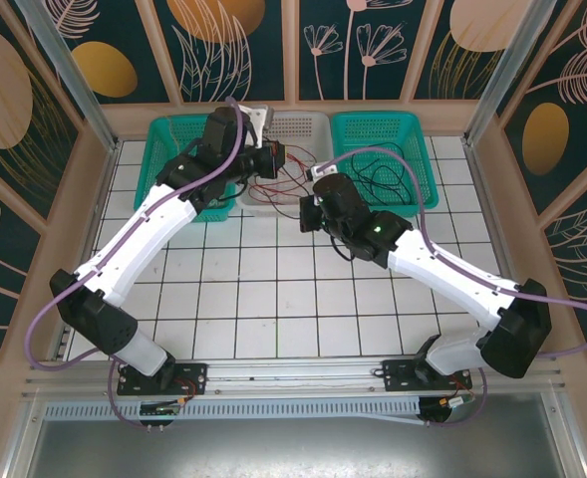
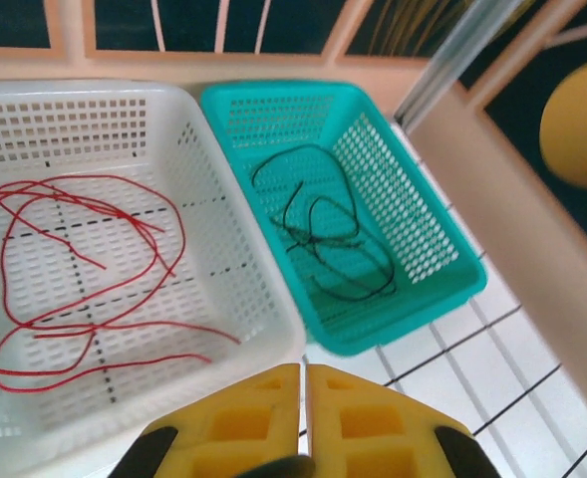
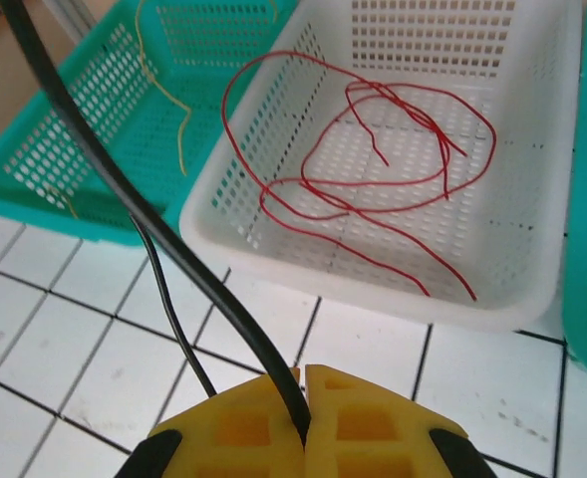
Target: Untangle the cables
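"Two sets of fingers. What do you read on them?"

"On my right gripper [image 3: 305,383] the yellow fingers [image 3: 363,428] are pressed together with a black cable [image 3: 124,189] pinched between them. It runs up and to the left, out of my wrist view. My left gripper [image 2: 305,378] has its fingers together as well, with nothing between them that I can see."

"And beyond them?"

"Past the right gripper sits the white basket [image 3: 547,199], with a red cable [image 3: 413,115] lying looped inside. Beside it, the left teal basket [image 3: 74,149] holds a yellow cable [image 3: 183,129]. From my left wrist I see the right teal basket [image 2: 423,229] just beside the white one, with a coiled black cable [image 2: 318,241] in it. I cannot tell whether that is the strand I hold. From overhead, all three baskets line the far edge of the tiled table [image 1: 273,289]."
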